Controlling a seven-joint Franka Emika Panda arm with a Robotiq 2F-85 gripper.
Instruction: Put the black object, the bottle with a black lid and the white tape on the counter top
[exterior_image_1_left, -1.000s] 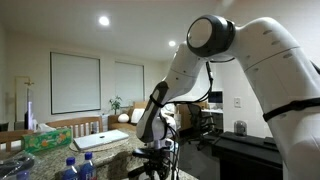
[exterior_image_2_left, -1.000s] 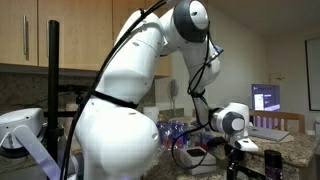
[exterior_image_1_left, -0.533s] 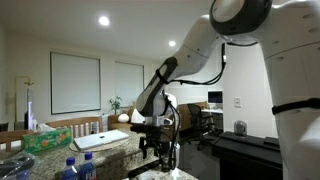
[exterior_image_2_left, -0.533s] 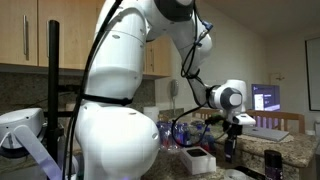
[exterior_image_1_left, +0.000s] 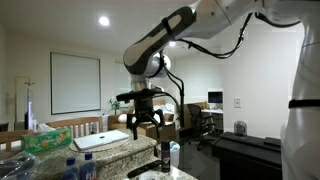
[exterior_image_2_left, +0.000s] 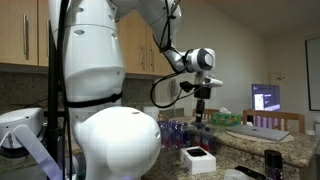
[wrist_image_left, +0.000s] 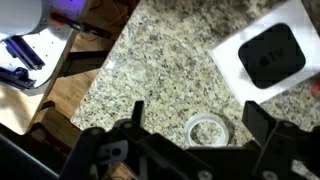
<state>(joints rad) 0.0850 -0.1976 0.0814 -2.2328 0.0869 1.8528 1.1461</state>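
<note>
Up from the worktop (wrist_image_left: 150, 70) has come the gripper (exterior_image_1_left: 145, 128) over the last half second. It was low among the things on the speckled granite, and it now hangs well above the slab with clear air under it. The arm has swung with it, so that in both exterior views the wrist sits higher and further toward the left of the picture.

The jaws stand wide apart and hold nothing. In the wrist view the fingers (wrist_image_left: 137, 115) reach in from the lower edge, one on each side, with bare granite between them.

The white tape (wrist_image_left: 206, 130) lies flat on the worktop as a small ring, under the space between the fingers and touching neither. The black object (wrist_image_left: 272, 55) is toward the upper right of that view. It rests on a white square base (wrist_image_left: 232, 52), which itself sits on the granite, well apart from the tape.

The bottle with a black lid (exterior_image_1_left: 165, 155) stands upright on the worktop, below the gripper and a little to its right in an exterior view (nothing touches it). It shows again near the lower right corner in an exterior view (exterior_image_2_left: 272, 162), well away from the gripper there.

Blue-capped clear bottles (exterior_image_1_left: 72, 168) crowd the near left end of the slab. A lit monitor (exterior_image_2_left: 265, 98) glows in the background.
</note>
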